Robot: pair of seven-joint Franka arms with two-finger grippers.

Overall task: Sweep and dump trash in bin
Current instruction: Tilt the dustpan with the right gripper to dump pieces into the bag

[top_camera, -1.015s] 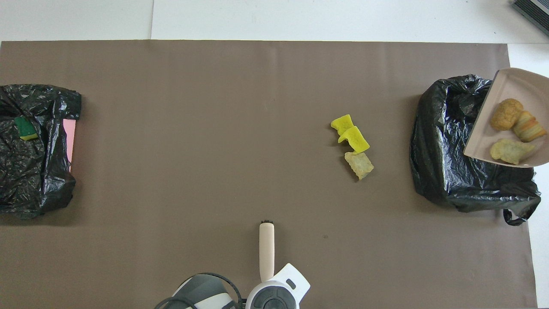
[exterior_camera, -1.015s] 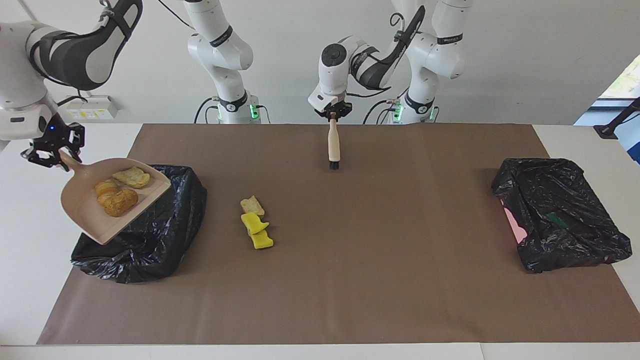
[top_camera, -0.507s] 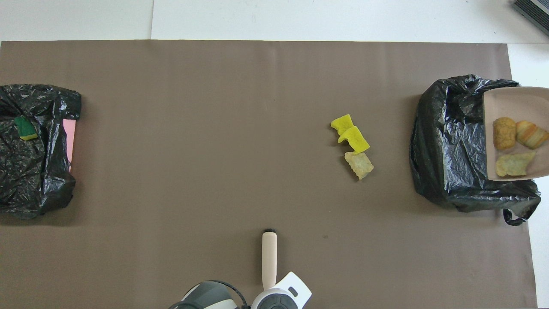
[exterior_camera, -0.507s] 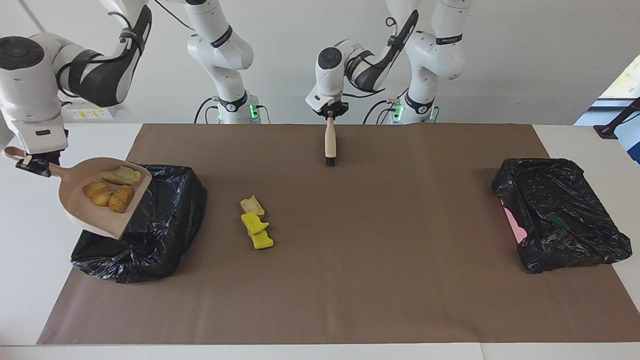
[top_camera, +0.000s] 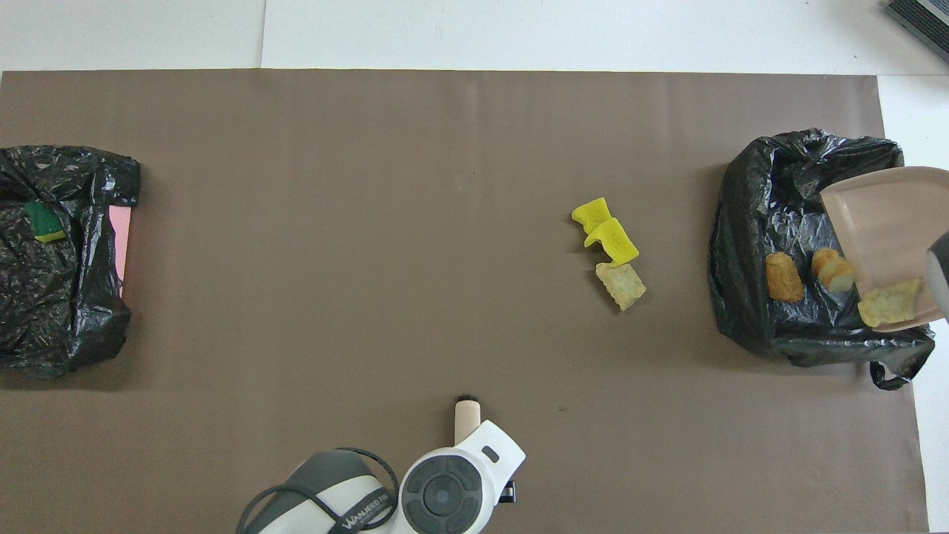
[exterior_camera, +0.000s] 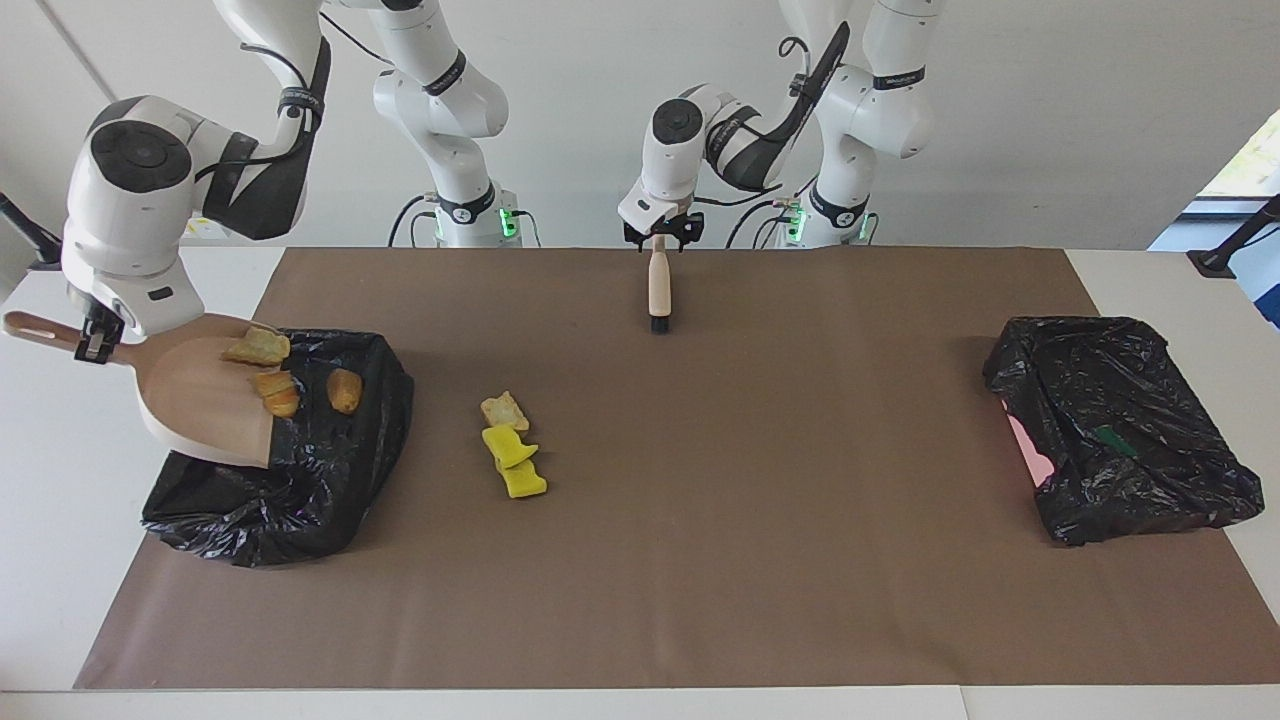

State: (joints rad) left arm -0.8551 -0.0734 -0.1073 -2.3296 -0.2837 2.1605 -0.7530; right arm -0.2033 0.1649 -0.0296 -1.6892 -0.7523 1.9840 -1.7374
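Brown paper mat (exterior_camera: 700, 560) bears a black bag-lined bin (exterior_camera: 300, 520) at the right arm's end. Light golden-brown pastries (exterior_camera: 343, 390) slide into it off the pale pink dustpan (exterior_camera: 200, 400), whose handle the right gripper (exterior_camera: 92, 340) clamps. Beside the bin lie soft yellow sponges (exterior_camera: 515, 465) and a beige bread chunk (exterior_camera: 504, 410), better swept than pinched; whether the left gripper (exterior_camera: 660, 235) grips the beige hand brush (exterior_camera: 657, 290) I cannot tell.

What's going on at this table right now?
The right gripper tips the dustpan over the bin at its end of the table. Of the three pastries, one is in the bin and two are at the dustpan's edge. The left gripper is at the top of the brush. The sponges and bread chunk lie unswept.
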